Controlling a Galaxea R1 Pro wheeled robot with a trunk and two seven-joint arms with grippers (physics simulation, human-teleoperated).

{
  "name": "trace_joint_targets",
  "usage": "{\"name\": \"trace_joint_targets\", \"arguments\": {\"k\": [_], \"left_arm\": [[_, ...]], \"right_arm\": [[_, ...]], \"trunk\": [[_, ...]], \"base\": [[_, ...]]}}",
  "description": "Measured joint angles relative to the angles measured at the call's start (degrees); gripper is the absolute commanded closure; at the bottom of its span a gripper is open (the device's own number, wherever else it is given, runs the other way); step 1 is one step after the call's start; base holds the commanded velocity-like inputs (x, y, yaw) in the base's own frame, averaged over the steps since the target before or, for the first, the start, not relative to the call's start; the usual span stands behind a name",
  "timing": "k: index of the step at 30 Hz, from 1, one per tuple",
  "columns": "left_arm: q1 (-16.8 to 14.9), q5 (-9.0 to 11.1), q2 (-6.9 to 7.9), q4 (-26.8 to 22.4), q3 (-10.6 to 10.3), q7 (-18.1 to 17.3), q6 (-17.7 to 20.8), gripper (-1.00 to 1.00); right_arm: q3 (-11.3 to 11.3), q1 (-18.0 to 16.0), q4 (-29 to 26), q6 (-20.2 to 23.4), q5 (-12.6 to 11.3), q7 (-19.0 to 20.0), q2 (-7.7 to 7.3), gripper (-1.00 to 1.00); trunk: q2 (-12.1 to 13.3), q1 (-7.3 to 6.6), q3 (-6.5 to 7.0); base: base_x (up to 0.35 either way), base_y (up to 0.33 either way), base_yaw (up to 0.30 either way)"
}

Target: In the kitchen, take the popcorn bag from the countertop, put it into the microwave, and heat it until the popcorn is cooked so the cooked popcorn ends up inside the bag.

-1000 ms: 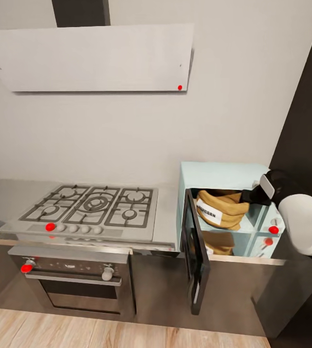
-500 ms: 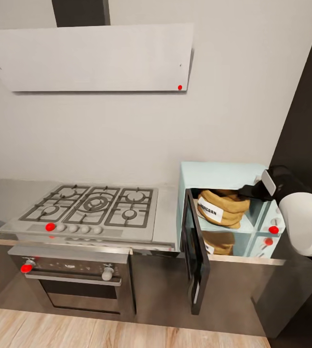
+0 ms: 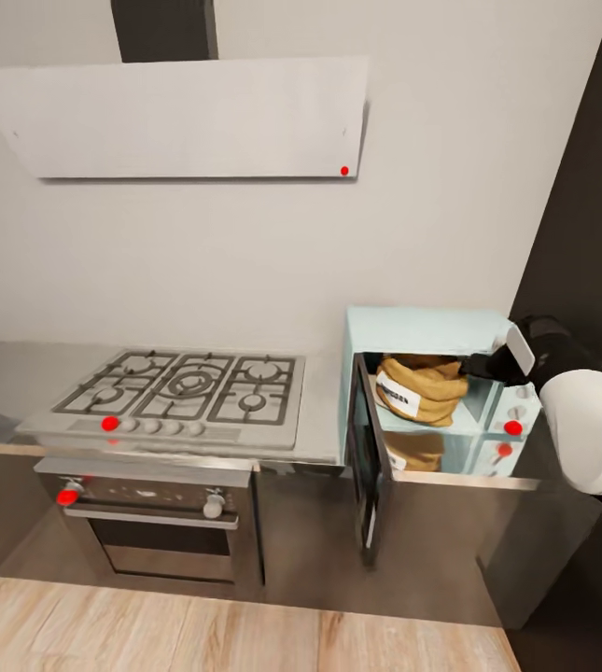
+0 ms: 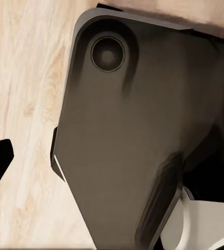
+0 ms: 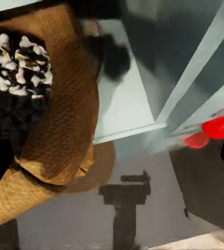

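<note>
Whether the right jaws (image 3: 476,366) are open or closed cannot be told; they sit at the microwave (image 3: 428,329) mouth, arm reaching in from the right, beside the popcorn bag (image 3: 420,388) inside.

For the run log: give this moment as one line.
stage: bag placed | popcorn bag: inside microwave | door: open | right gripper: at microwave opening, grip state unclear | popcorn: white pieces in bag

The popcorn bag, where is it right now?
The popcorn bag sits inside the open microwave, at the head view's right, beside the gas hob.
</note>
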Motion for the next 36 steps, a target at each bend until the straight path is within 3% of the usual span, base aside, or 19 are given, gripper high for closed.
{"name": "trace_joint_targets", "arguments": {"k": [3,4,5,7,12,17,19,22,25,27,30,36], "left_arm": [[0.0,-0.1,0.00,0.0,-0.1,0.0,0.0,-1.00],[0.0,-0.1,0.00,0.0,-0.1,0.0,0.0,-1.00],[0.0,-0.1,0.00,0.0,-0.1,0.0,0.0,-1.00],[0.0,0.0,0.00,0.0,-0.1,0.0,0.0,-1.00],[0.0,0.0,0.03,0.0,0.0,0.0,0.0,-1.00],[0.0,0.0,0.04,0.0,-0.2,0.0,0.0,-1.00],[0.0,0.0,0.06,0.0,-0.2,0.0,0.0,-1.00],[0.0,0.0,0.08,0.0,-0.1,0.0,0.0,-1.00],[0.0,0.0,0.09,0.0,-0.1,0.0,0.0,-1.00],[0.0,0.0,0.09,0.0,-0.1,0.0,0.0,-1.00],[0.0,0.0,0.08,0.0,-0.2,0.0,0.0,-1.00],[0.0,0.0,0.09,0.0,-0.2,0.0,0.0,-1.00]], "right_arm": [[-0.5,0.0,-4.9,1.0,-0.5,0.1,0.48,-1.00],[-0.6,0.0,-8.8,3.9,-0.8,0.1,1.88,-1.00],[-0.7,0.0,-9.9,4.0,-0.5,0.0,2.43,-1.00],[-0.7,0.0,-11.2,4.0,-0.5,0.0,3.34,-1.00],[-0.7,0.8,-11.5,4.0,-0.2,0.1,3.54,-1.00],[-0.3,11.3,-12.0,4.0,0.1,0.1,3.62,-1.00],[-0.2,13.4,-12.0,3.9,-0.2,0.2,3.93,-1.00],[0.0,15.7,-12.0,1.9,-0.5,2.1,6.00,-1.00],[0.7,17.4,-12.1,-2.2,-0.3,8.7,7.03,-1.00],[1.2,18.0,-12.1,-10.1,-0.1,16.0,7.19,-1.00],[1.2,19.4,-12.0,-18.6,0.0,17.8,7.28,-1.00],[1.1,24.0,-11.6,-38.1,-0.5,16.8,7.30,-1.00]], "trunk": [[0.0,0.00,0.01],[0.0,0.00,0.01],[0.0,0.00,0.00],[0.0,0.00,0.00],[0.0,-0.03,0.00],[0.0,-0.03,-0.02],[0.0,-0.03,-0.01],[0.0,-0.03,-0.01],[0.0,-0.04,0.00],[0.0,-0.04,0.00],[0.0,-0.04,0.00],[0.0,-0.04,-0.01]], "base": [[-0.345,0.000,0.000],[-0.345,0.000,0.000],[-0.341,0.000,0.000],[-0.302,0.000,0.000],[-0.139,0.000,0.000],[-0.009,0.000,0.000],[0.000,0.000,0.000],[0.000,0.000,0.000],[0.000,0.000,0.000],[0.000,0.000,0.000],[0.000,0.000,0.000],[0.000,0.000,0.000]]}}
